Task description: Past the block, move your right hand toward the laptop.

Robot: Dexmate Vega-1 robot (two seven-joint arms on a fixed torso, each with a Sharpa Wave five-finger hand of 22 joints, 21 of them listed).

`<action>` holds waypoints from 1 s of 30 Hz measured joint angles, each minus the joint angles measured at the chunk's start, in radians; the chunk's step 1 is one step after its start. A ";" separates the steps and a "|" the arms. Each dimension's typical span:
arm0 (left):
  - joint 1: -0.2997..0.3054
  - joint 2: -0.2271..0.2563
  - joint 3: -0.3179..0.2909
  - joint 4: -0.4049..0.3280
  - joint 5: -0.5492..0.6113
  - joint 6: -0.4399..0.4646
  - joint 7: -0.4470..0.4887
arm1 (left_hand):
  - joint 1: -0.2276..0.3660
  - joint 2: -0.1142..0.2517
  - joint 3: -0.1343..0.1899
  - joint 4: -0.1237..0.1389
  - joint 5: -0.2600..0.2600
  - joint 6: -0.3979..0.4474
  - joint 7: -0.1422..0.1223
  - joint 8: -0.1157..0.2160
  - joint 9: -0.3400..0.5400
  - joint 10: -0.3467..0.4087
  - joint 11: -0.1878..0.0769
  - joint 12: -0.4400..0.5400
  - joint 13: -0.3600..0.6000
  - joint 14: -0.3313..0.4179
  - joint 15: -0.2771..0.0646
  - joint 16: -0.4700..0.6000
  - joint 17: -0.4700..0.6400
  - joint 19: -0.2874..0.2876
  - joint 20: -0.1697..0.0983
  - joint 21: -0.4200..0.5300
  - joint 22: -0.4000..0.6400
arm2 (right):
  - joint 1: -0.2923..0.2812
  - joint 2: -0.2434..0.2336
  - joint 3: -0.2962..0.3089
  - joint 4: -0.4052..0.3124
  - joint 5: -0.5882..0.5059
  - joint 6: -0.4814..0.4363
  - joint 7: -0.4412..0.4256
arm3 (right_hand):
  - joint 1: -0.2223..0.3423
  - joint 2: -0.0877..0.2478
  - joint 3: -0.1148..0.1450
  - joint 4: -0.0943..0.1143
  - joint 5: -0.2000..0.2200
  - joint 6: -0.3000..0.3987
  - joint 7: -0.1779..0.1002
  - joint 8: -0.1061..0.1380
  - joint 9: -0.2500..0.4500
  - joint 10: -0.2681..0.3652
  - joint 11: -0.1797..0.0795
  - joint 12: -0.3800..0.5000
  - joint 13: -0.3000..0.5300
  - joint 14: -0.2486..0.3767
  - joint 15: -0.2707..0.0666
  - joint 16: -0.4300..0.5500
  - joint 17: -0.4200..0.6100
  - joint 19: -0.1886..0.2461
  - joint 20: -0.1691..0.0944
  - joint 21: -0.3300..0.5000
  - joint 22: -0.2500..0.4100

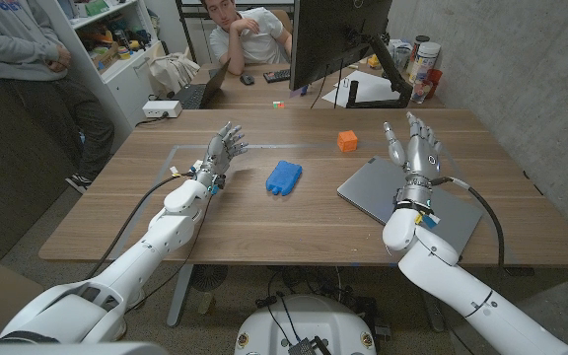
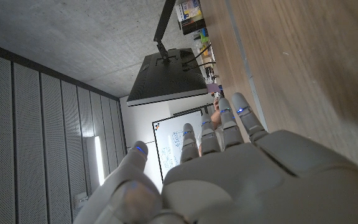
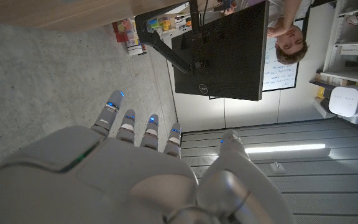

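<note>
While spread and holding nothing, right hand (image 1: 411, 148) over closed laptop (image 1: 383, 187), a flat grey slab at table's right. Small orange block (image 1: 347, 141) just beyond laptop's far-left corner. Ridged blue toy (image 1: 284, 177) at centre of wood-grain table (image 1: 264, 227). Left hand (image 1: 221, 153) likewise open-fingered, empty.

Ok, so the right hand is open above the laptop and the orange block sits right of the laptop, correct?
Not quite. In the head view the orange block sits beyond the laptop, off its far left corner, not right of it. The right hand is open above the laptop, as you said.
</note>
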 measured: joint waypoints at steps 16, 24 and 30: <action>-0.026 -0.020 0.007 0.051 -0.003 -0.013 -0.034 | 0.000 0.000 0.000 0.000 0.000 0.000 0.000 0.000 0.000 0.000 0.000 0.000 0.000 0.000 0.000 0.000 0.000 0.000 0.000 -0.007 0.000 | 0.090 0.146 -0.169 0.058 -0.324 -0.498 0.140 | -0.025 0.034 0.013 0.000 0.008 -0.032 -0.013 -0.049 -0.003 -0.178 -0.044 -0.039 0.001 -0.126 -0.002 -0.028 0.014 0.000 0.000 -0.186 0.004; -0.032 -0.024 0.008 0.066 -0.004 -0.019 -0.042 | 0.000 0.000 0.000 0.000 0.000 0.000 0.000 0.000 0.000 0.000 0.000 0.000 0.000 0.000 0.000 0.000 0.000 0.000 0.000 -0.007 0.000 | 0.112 0.267 -0.165 0.197 -0.720 -0.584 0.620 | -0.082 0.022 -0.012 0.040 -0.001 -0.238 -0.014 -0.052 0.003 -0.207 -0.046 -0.041 0.006 -0.129 0.013 -0.028 0.024 0.000 0.000 -0.260 0.007; -0.032 -0.024 0.007 0.073 -0.006 -0.023 -0.045 | 0.000 0.000 0.000 0.000 0.000 0.000 0.000 0.000 0.000 0.000 0.000 0.000 0.000 0.000 0.000 0.000 0.000 0.000 0.000 -0.007 0.000 | 0.117 0.317 -0.153 0.259 -0.902 -0.609 0.822 | -0.082 0.022 -0.012 0.040 -0.001 -0.245 -0.015 -0.052 0.003 -0.209 -0.036 -0.041 0.010 -0.129 0.013 -0.028 0.021 0.000 0.000 -0.267 0.012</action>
